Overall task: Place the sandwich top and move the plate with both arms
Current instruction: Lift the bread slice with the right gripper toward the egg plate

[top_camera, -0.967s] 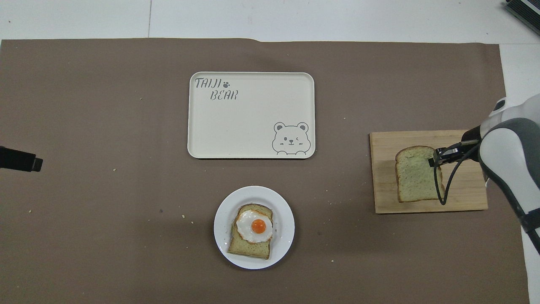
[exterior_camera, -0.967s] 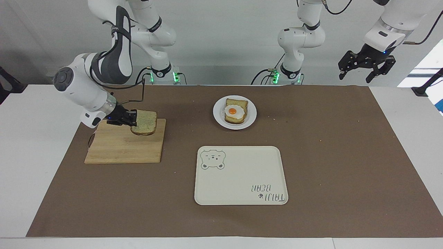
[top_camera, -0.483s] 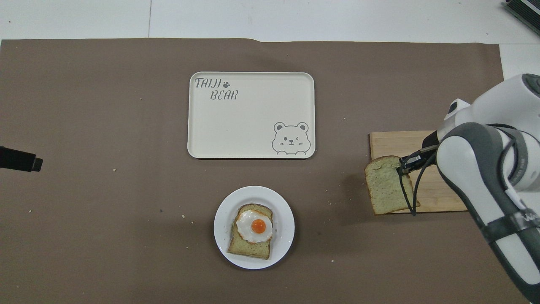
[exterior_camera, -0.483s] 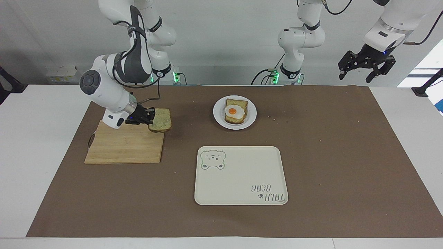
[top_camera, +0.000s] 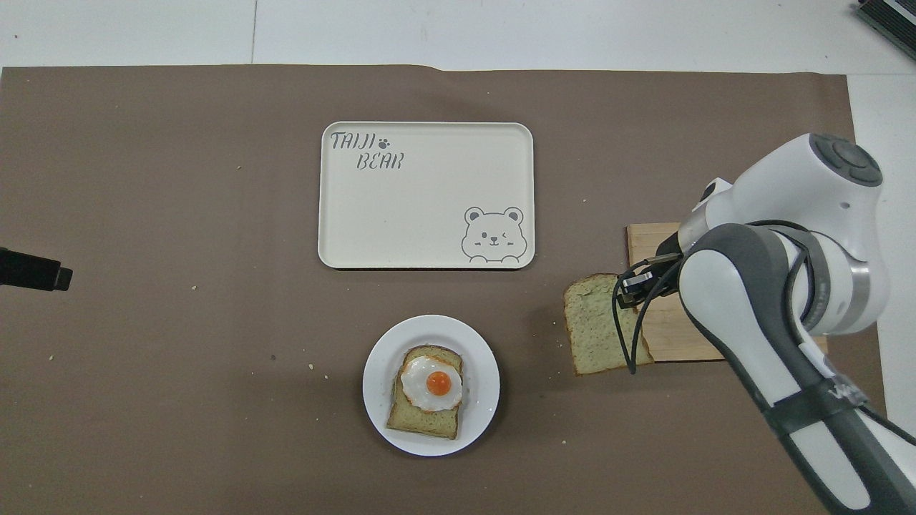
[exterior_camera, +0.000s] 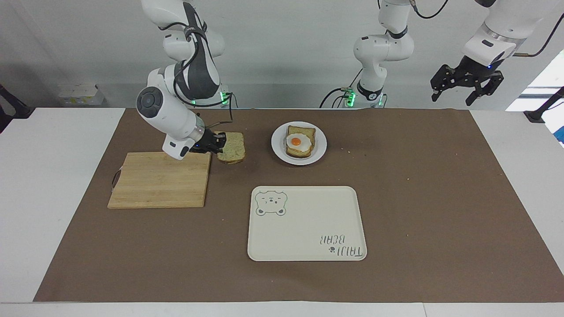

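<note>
Clamped on one edge of the sandwich top [exterior_camera: 232, 147], my right jaws [exterior_camera: 219, 143] hold the slice lifted off the tabletop [exterior_camera: 418, 185], roughly flat, over the brown paper mat [exterior_camera: 176, 246] just past the corner of the wooden cutting board [exterior_camera: 158, 180]. That pale speckled slice hangs in the air between the board and the plate [exterior_camera: 277, 152], well short of the plate's rim. My right arm [exterior_camera: 169, 112] reaches in over the board's corner nearest the robots.

On the plate lies a toast slice [exterior_camera: 304, 132] with a fried egg [exterior_camera: 296, 141] on top; the plate sits near the middle of the tabletop, nearer to the robots than the cream tray [exterior_camera: 308, 224] with the bear drawing. The tray lies flat on the mat, apart from the plate.

My left jaws [exterior_camera: 467, 83] hang spread wide and hold nothing, raised above the left arm's end of the tabletop, over the middle of the mat's left side. That arm waits there. In the overhead view only the dark tip of the left jaws [top_camera: 32, 270] shows at the edge.
</note>
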Controlling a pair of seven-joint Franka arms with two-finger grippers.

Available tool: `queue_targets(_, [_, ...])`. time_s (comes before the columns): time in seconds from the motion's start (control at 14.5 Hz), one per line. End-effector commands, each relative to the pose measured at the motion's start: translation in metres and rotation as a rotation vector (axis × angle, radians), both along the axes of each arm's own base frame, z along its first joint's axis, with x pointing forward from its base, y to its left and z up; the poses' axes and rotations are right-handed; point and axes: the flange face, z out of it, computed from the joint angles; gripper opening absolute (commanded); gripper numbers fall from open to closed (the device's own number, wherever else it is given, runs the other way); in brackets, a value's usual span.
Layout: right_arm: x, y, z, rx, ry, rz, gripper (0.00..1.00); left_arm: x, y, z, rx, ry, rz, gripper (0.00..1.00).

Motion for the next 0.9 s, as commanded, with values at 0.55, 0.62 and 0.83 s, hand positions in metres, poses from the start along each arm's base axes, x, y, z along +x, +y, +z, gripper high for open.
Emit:
queue_targets(0.55, [-0.059, 0.160, -0.010, 0.044, 0.014, -0.110, 0.00, -0.003, 0.002, 0.002, -0.004, -0.012, 0.012, 1.00])
queue_targets(0.62, [-0.064, 0.165, -0.014, 0.038, 0.012, -0.121, 0.00, -0.003, 0.002, 0.002, -0.004, -0.012, 0.012, 1.00])
queue_targets(0.83, [-0.074, 0.174, -0.032, 0.025, 0.008, -0.114, 0.00, -0.003, 0.002, 0.002, -0.004, -0.012, 0.012, 1.00])
